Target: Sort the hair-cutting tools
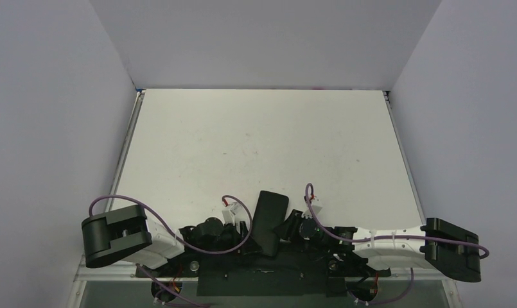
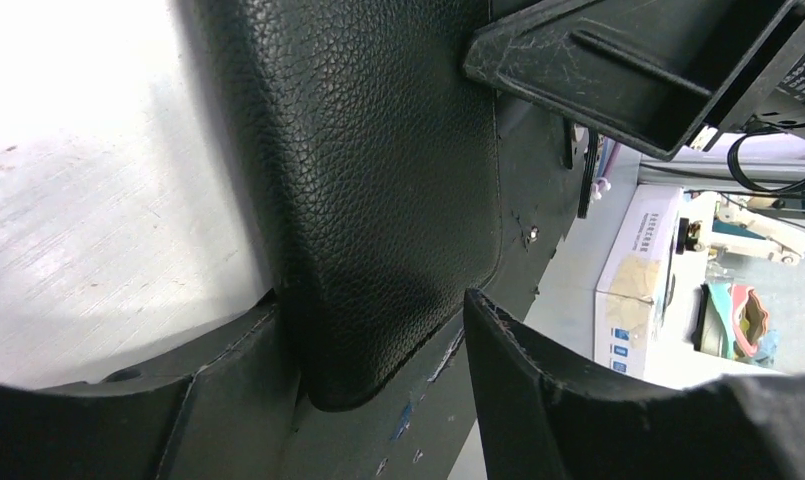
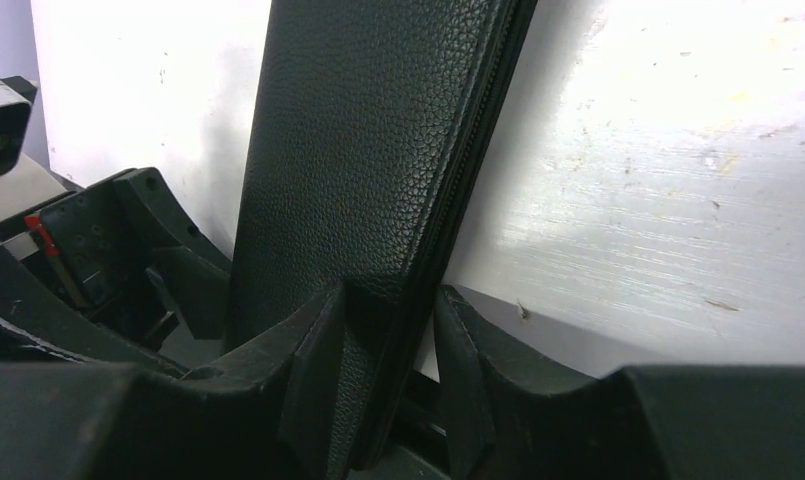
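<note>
One zip case (image 1: 269, 217) lies mid near edge of the desk (image 1: 255, 141), long axis toward the far edge. Left tool (image 2: 370, 300) gapes astride its end; right tool (image 3: 388, 292) hugs it, grip we cannot tell; scissors, comb unseen.

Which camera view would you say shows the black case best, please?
The top view: it alone shows the black case nearly whole, a dark oblong at the near edge of the table. The left wrist view shows only part of its grained face; the right wrist view adds its zip edge.
</note>
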Tool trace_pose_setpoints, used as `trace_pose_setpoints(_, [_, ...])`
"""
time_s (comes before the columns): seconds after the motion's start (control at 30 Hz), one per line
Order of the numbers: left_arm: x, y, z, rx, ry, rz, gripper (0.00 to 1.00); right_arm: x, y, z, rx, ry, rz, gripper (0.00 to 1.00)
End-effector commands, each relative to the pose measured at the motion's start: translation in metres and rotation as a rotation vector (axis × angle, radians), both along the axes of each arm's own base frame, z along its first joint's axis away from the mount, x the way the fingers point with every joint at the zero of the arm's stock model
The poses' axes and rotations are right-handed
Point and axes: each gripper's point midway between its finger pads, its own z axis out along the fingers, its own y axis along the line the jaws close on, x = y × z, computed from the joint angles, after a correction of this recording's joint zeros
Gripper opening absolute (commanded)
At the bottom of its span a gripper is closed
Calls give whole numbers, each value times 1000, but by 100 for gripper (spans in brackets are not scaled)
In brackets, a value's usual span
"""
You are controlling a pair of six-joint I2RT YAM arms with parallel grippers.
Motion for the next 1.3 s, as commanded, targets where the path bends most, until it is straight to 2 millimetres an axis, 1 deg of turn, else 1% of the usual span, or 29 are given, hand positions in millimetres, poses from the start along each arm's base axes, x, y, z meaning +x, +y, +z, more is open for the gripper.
trace_pose_setpoints(0.0, [7, -33, 51, -188, -106, -66, 51, -25, -12, -31, -95, 61, 109, 33])
trace_pose_setpoints(0.03, [8, -36, 53, -193, -111, -68, 49, -25, -11, -31, -90, 61, 111, 33])
trace_pose_setpoints(0.13, [10, -39, 61, -220, -123, -75, 37, -26, -7, -28, -73, 53, 119, 33])
trace_pose_setpoints(0.2, [12, -40, 67, -236, -133, -72, 34, -26, -5, -25, -60, 42, 131, 33])
trace_pose_setpoints(0.27, [16, -41, 74, -251, -145, -67, 34, -25, -3, -21, -43, 27, 141, 33])
trace_pose_setpoints(0.37, [20, -45, 86, -269, -176, -64, 38, -25, -2, -17, -23, 8, 151, 34])
trace_pose_setpoints(0.4, [21, -46, 89, -272, -181, -62, 45, -25, -3, -18, -19, 6, 150, 34])
trace_pose_setpoints(0.47, [24, -48, 94, -275, -192, -56, 53, -25, -3, -18, -12, 4, 148, 34])
trace_pose_setpoints(0.57, [25, -53, 101, -294, -201, -59, 58, -25, -3, -18, -3, 1, 147, 34])
trace_pose_setpoints(0.6, [25, -54, 99, -293, -193, -61, 58, -25, -3, -19, -5, 3, 148, 33])
trace_pose_setpoints(0.63, [24, -56, 104, -314, -197, -67, 57, -25, -3, -19, -6, 1, 148, 33])
trace_pose_setpoints(0.67, [24, -57, 101, -311, -187, -68, 56, -25, -3, -19, -4, -1, 151, 33])
trace_pose_setpoints(0.7, [23, -59, 105, -332, -193, -74, 53, -25, -2, -18, 2, -4, 152, 32])
trace_pose_setpoints(0.73, [23, -59, 103, -331, -184, -74, 51, -25, -2, -18, 2, -5, 155, 32])
trace_pose_setpoints(0.77, [23, -61, 107, -353, -190, -75, 47, -25, -1, -18, 5, -8, 155, 32])
trace_pose_setpoints(0.83, [25, -63, 108, -360, -184, -71, 43, -25, -2, -20, -3, -10, 159, 31])
trace_pose_setpoints(0.9, [27, -66, 112, -375, -187, -68, 41, -26, -3, -23, -8, -9, 161, 31])
trace_pose_setpoints(1.0, [30, -70, 121, -399, -196, -63, 42, -28, -5, -31, -20, 5, 164, 30])
trace_pose_setpoints(1.13, [32, -75, 128, -417, -199, -58, 43, -29, 0, -31, 2, 4, 171, 29])
trace_pose_setpoints(1.17, [33, -76, 130, -424, -198, -58, 40, -30, 1, -30, 5, 2, 175, 29])
trace_pose_setpoints(1.2, [33, -76, 131, -428, -198, -57, 34, -30, 1, -30, 3, 0, 178, 29])
trace_pose_setpoints(1.23, [33, -77, 132, -435, -196, -57, 31, -30, 1, -29, 7, -2, 182, 29])
trace_pose_setpoints(1.27, [33, -77, 133, -440, -195, -59, 24, -31, 2, -29, 8, -5, 187, 29])
